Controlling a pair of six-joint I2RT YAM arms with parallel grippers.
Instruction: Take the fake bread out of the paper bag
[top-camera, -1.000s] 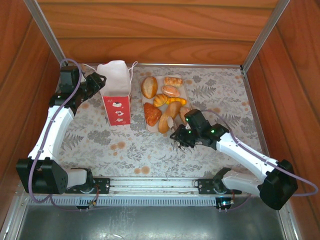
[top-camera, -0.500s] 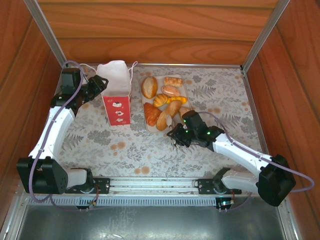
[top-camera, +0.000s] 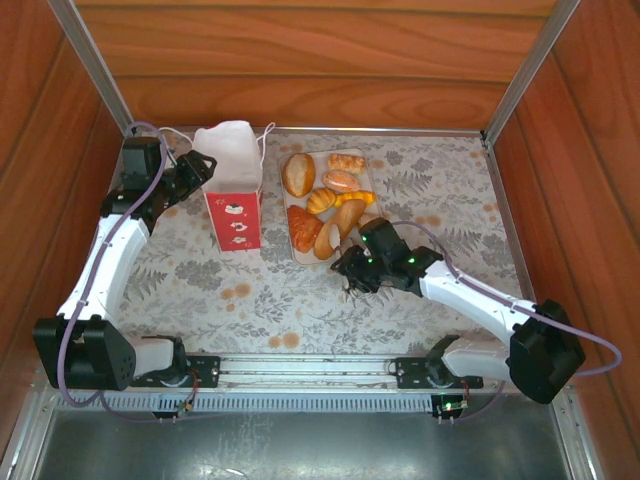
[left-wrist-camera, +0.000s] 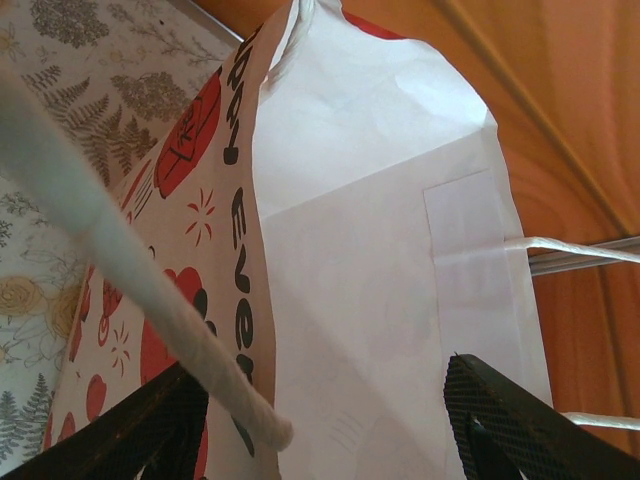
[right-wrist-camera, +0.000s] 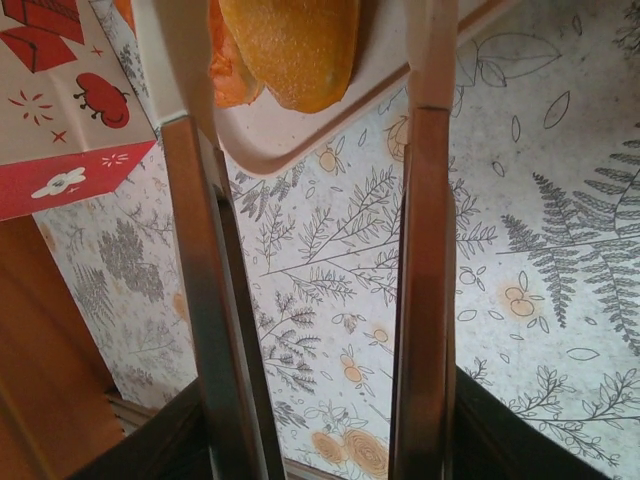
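The paper bag (top-camera: 235, 190) stands upright at the back left, white above and red below. My left gripper (top-camera: 200, 166) stands open at its left side. In the left wrist view the bag's white side panel (left-wrist-camera: 370, 280) fills the gap between both black fingers, and my left gripper (left-wrist-camera: 320, 378) is partly open. Several golden-brown pieces of fake bread (top-camera: 325, 200) lie on the pale tray (top-camera: 373, 185). My right gripper (top-camera: 348, 268) hovers low at the tray's near end. Its long fingers (right-wrist-camera: 205, 300) stand apart, open, with one bread (right-wrist-camera: 290, 45) lying free beyond them.
A thick white cord handle (left-wrist-camera: 120, 260) hangs across the left wrist view. Wooden walls (top-camera: 320, 60) close in the table on three sides. The tray's rounded corner (right-wrist-camera: 300, 140) and the bag's red base (right-wrist-camera: 60, 150) lie close ahead of the right fingers.
My right gripper has opened wider at the tray's near end. The left arm and the bag have stayed still.
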